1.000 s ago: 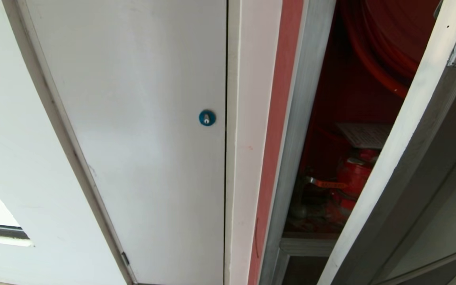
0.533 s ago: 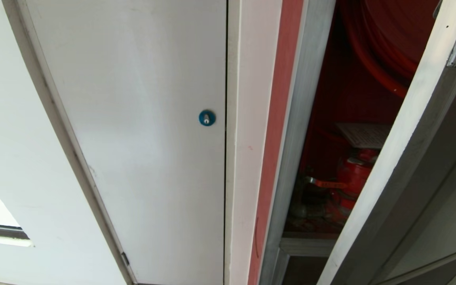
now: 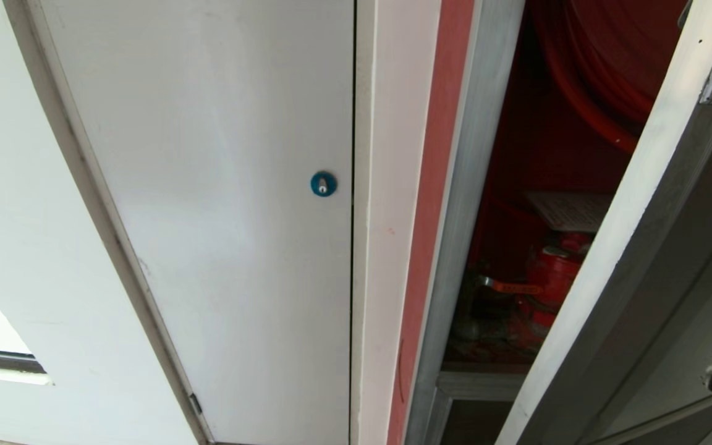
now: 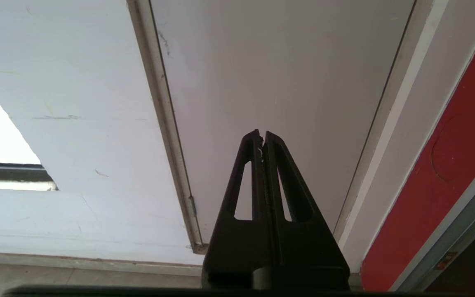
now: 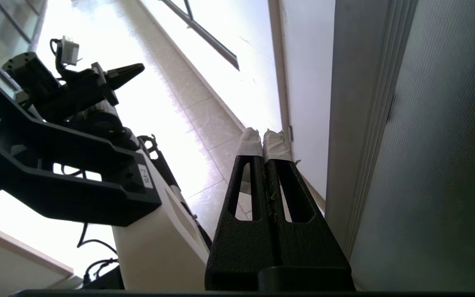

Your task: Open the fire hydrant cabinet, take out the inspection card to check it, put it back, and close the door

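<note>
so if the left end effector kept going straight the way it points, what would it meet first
Probably the plain white panel door: the shut black left end effector aims squarely at it in the left wrist view, nothing showing between, though the gap is hard to judge.

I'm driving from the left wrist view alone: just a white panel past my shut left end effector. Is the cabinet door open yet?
Observer: Yes. In the head view the door stands ajar, and the red inside of the cabinet shows.
Operator: Anything in there for me to fetch?
Observer: The card lies inside, just above the red valve.
Operator: Where is my other arm?
Observer: The right end effector is shut and empty, close to the door's outer face.
</note>
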